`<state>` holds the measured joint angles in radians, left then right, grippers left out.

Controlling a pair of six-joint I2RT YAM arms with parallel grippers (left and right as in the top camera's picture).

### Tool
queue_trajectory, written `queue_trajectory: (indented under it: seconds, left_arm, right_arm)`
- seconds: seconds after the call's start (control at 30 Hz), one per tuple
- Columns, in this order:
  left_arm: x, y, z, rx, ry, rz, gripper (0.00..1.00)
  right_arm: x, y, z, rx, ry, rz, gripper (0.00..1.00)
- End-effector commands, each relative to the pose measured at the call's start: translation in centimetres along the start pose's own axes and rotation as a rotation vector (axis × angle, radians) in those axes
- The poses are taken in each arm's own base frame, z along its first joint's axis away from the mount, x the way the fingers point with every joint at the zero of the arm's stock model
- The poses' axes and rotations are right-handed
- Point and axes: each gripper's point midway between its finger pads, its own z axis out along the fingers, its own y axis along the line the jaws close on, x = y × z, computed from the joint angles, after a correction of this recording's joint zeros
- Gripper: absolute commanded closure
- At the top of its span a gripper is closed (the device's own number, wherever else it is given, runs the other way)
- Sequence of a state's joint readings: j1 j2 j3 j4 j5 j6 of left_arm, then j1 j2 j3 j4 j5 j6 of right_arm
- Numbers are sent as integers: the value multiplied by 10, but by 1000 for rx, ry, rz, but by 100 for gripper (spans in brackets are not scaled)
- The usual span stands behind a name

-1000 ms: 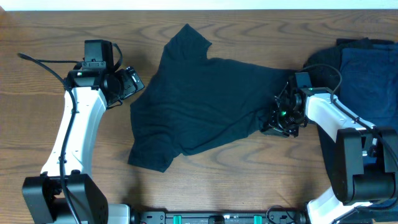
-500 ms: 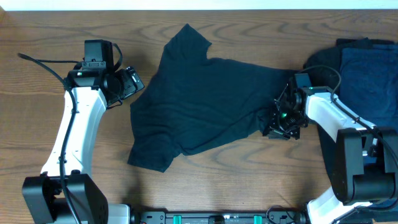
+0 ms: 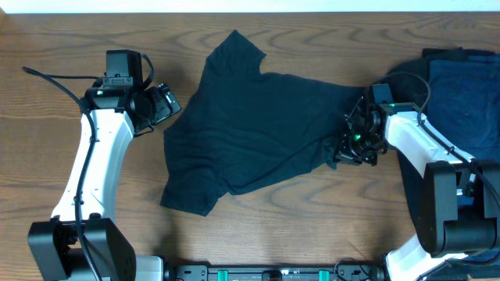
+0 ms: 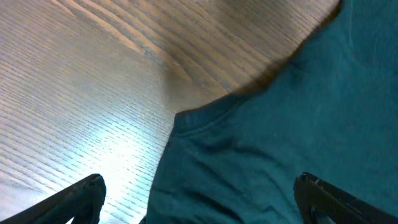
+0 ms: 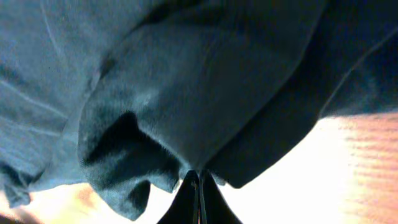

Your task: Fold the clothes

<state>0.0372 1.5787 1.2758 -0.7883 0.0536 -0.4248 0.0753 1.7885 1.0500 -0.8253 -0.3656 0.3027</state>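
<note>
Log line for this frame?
left gripper open, over shirt edge | right gripper shut on shirt | shirt not folded | pile at right

The table (image 3: pixel 312 226) is brown wood with a bold wavy grain. It is smooth and takes a soft sheen where light falls on it in the left wrist view. The T-shirt (image 3: pixel 250 125) is matt dark cloth, a fine soft knit, creased, with a stitched hem along its edge. The pile (image 3: pixel 461 86) at the right is matt cloth too, navy over black. The arms (image 3: pixel 98 168) have smooth white shells that look like plastic, faintly glossy, and their joints (image 3: pixel 121 66) are matt black.
</note>
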Motion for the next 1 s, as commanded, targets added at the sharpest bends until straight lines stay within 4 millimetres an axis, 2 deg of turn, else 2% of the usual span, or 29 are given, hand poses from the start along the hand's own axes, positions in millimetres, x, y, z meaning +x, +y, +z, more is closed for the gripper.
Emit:
queue_trajectory:
  seconds: [0.0, 0.4, 0.97]
  left_arm:
    - [1, 0, 1, -1, 8, 4, 2]
    - [1, 0, 1, -1, 8, 4, 2]
    - [1, 0, 1, -1, 8, 4, 2]
  right_arm:
    - [-11, 0, -7, 6, -44, -7, 99]
    - [-6, 18, 6, 4, -56, -21, 99]
    - [3, 3, 10, 77, -32, 1, 99]
